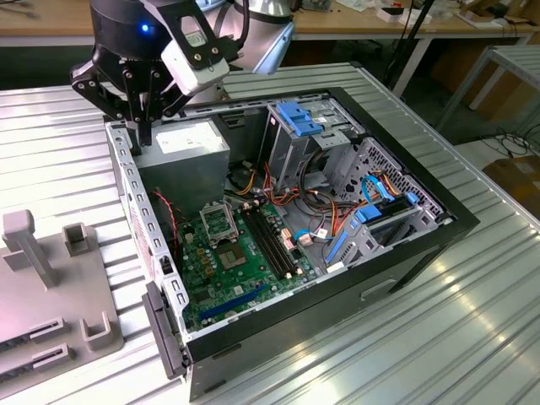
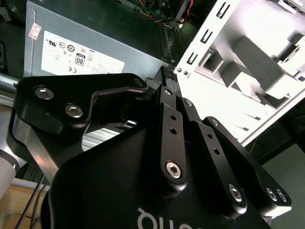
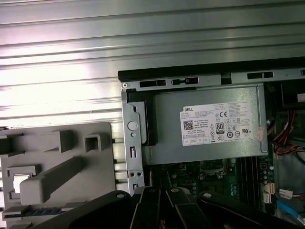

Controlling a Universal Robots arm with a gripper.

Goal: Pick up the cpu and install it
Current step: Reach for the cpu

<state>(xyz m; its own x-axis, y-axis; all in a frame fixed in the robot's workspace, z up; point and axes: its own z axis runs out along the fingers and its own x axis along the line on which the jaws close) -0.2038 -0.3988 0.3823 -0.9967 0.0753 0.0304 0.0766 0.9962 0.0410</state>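
Ribbed metal tabletop under everything, bright with glare. Nearest us, by the tabletop's edge on the exterior view's left, sits the grey fixture with its posts and slots. In the first wrist view, one of its recesses holds a small pale square that I take to be the cpu, lying flat and untouched.

Moving back, the open computer case fills the middle of the tabletop. The green circuit board lies on its floor, and the metal-framed socket is beyond that, just short of the grey power supply.

And there's the gripper, hanging over the case's far corner beside the power supply, fingertips drawn together with nothing visible between them. It is well apart from the chip.

As I judge it, a clean pick means spreading the fingers before descending. Line up square to the chip's edges, come straight down, pinch the sides only, and keep it level clearing the case wall.

Wooden benches run along the back.
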